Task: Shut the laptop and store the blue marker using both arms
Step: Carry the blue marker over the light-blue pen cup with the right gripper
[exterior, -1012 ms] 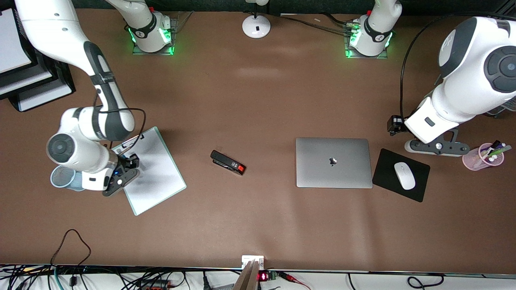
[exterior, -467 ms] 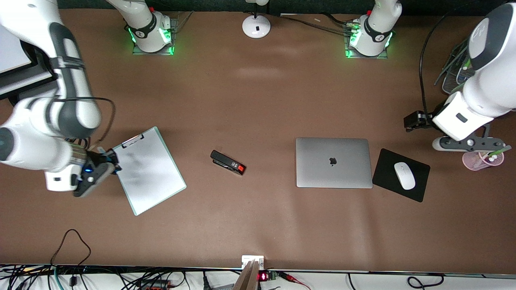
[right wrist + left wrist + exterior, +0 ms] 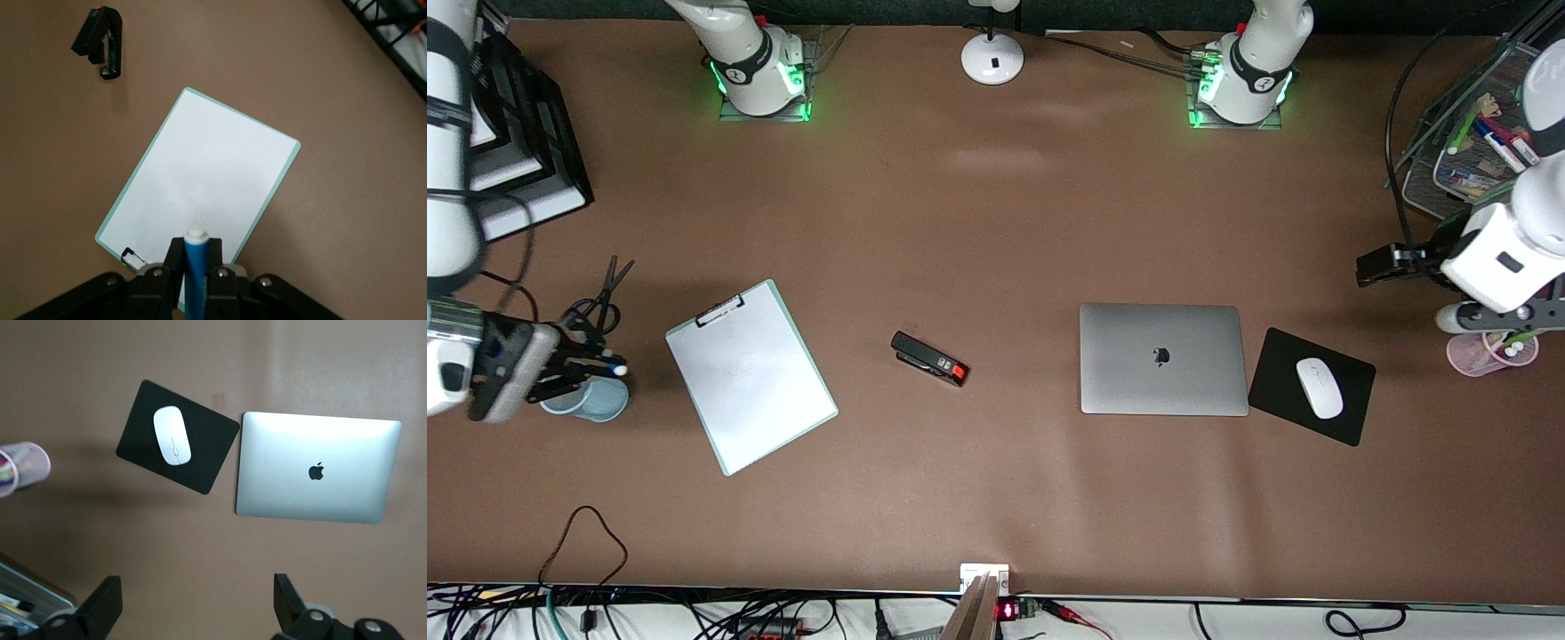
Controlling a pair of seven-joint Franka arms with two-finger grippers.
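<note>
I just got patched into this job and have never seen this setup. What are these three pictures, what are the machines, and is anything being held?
Two white robot arms work at one brown table. The wide picture looks down from a camera facing them. The other two come from cameras on each arm's wrist.

The right gripper is over a light-blue cup at its end of the table, shut on the blue marker, white tip showing. The left gripper, open and empty, is over a pink pen cup.

On the table: the laptop, lid down, with a white mouse on a black pad beside it, a black stapler, a clipboard and scissors.
</note>
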